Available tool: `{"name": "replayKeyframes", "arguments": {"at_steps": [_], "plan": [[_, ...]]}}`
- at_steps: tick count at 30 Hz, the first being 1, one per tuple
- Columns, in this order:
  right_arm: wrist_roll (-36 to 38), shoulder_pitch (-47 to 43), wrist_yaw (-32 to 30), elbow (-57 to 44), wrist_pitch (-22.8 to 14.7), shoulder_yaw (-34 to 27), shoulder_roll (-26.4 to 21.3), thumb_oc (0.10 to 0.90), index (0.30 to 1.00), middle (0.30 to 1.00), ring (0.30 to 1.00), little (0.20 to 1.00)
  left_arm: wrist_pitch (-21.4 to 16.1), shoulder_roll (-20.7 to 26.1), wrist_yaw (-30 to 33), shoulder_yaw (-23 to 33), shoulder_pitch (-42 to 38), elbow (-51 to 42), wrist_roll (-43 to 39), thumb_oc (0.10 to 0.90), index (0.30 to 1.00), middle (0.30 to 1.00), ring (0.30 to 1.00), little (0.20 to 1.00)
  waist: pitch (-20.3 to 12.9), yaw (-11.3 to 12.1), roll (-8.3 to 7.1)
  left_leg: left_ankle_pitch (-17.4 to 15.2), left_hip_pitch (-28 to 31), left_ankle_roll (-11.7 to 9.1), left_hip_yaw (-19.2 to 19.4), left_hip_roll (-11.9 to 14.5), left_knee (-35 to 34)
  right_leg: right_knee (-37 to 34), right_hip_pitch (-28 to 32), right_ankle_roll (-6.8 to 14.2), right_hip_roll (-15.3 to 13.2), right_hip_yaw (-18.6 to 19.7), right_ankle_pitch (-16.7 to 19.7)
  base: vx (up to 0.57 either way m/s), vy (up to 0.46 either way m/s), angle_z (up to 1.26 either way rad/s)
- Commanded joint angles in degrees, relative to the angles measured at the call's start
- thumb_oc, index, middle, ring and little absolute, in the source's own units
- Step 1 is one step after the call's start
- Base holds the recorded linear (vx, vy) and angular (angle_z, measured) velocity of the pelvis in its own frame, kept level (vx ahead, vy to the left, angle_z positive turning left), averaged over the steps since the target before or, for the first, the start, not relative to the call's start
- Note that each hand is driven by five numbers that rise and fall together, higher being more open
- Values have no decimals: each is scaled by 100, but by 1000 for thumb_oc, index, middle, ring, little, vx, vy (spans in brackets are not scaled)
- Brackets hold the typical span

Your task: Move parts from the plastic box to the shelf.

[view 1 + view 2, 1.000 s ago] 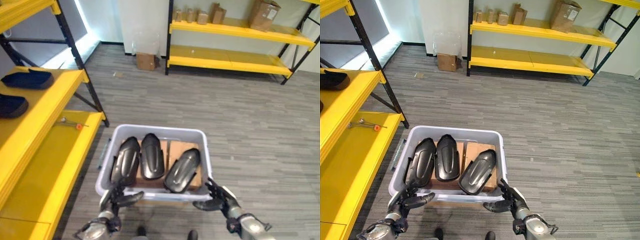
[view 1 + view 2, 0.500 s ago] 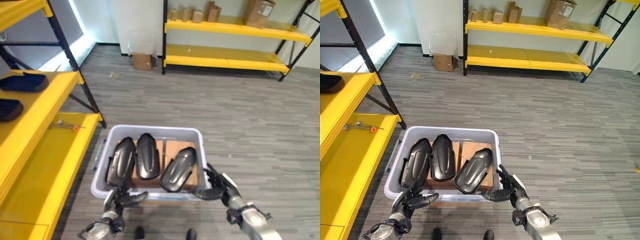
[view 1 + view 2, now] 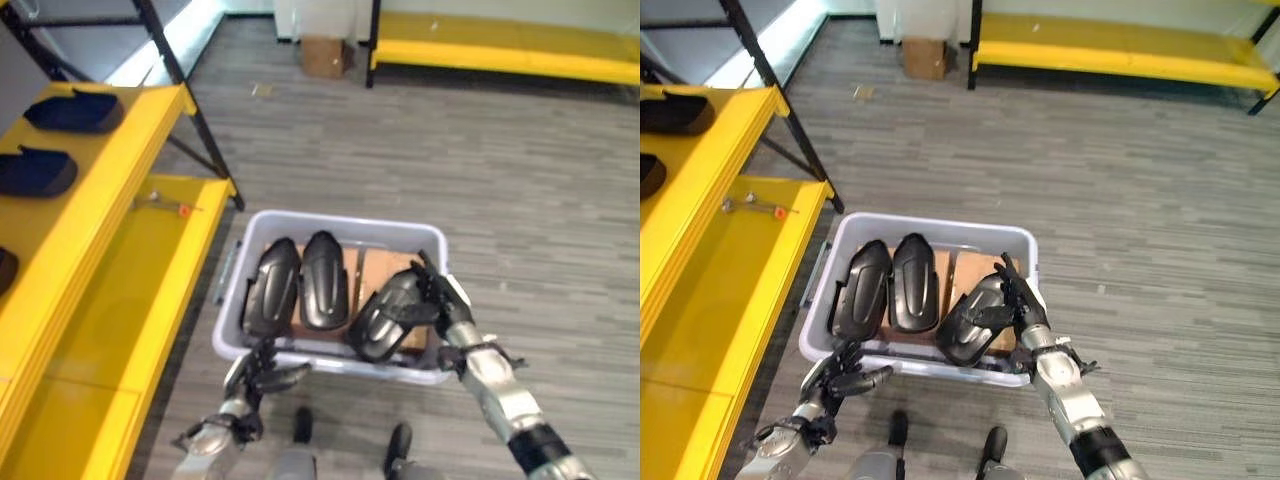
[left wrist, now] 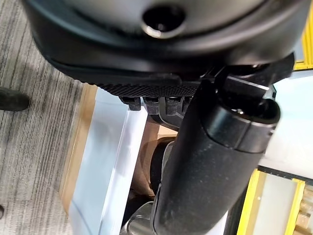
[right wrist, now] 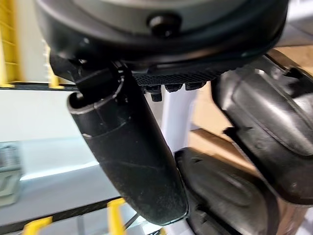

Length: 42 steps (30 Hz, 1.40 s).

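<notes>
right hand (image 3: 1012, 300) over rightmost part (image 3: 973, 320) in plastic box (image 3: 932, 232)

A storeroom: yellow racking (image 3: 90, 230), a cardboard carton (image 3: 325, 56).

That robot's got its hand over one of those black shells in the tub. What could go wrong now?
The right hand moves open over the rightmost black part, which lies tilted against the plastic box wall, so it might slip. Lifting could nudge the neighbouring part. The left hand hovers at the box's near rim and could bump it.
</notes>
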Motion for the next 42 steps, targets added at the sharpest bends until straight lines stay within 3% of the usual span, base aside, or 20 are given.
{"name": "replayKeyframes", "arguments": {"at_steps": [1,4,13,20,34,40,42], "plan": [[65,-426,-209,-402,-553,48,73,900,1000,1000,1000,1000,-354,207,-24,-153,-64,-363,-218,900,1000,1000,1000,1000,-161,51,-106,-258,-35,157,345,58,377,1008,-284,360,-620,331,-634,-64,61,1],[107,-842,-428,-96,-561,110,153,900,1000,1000,1000,1000,-380,228,39,-318,-219,-376,-250,900,1000,1000,1000,1000,73,110,-43,-250,-259,205,381,-33,454,987,-505,384,-687,402,-519,-99,91,-4],[-95,-1085,-713,-96,-600,228,356,900,1000,1000,1000,1000,-430,256,138,-480,-436,-378,-210,900,1000,1000,1000,1000,347,107,-29,-343,-530,286,443,-169,673,944,-678,416,-824,490,-366,-38,66,-1],[-907,-1082,-1077,-237,-531,336,423,900,1000,1000,1000,1000,-497,270,292,-462,-500,-461,-169,900,1000,1000,1000,1000,494,99,-15,-425,-680,326,478,-215,857,969,-769,431,-868,564,-328,-14,41,-2],[-3048,-1145,-2072,-591,-306,452,260,900,1000,1000,1000,1000,-736,244,704,-516,-766,-516,7,900,1000,1000,1000,1000,765,42,-13,-541,-971,387,529,-273,1165,1098,-1014,450,-931,669,-274,-19,27,-3],[-4592,-1147,-2585,-870,35,671,-6,900,1000,1000,1000,1000,-883,245,917,-525,-892,-536,118,900,1000,1000,1000,1000,837,-16,-9,-580,-1137,417,586,-303,1262,1143,-1190,470,-967,730,-240,-10,38,-7],[-4781,-1169,-2667,-864,109,706,11,900,1000,1000,1000,1000,-902,244,953,-536,-922,-543,148,900,1000,1000,1000,1000,850,-26,-6,-597,-1174,421,586,-314,1288,1159,-1232,475,-972,751,-236,0,0,0]]}}
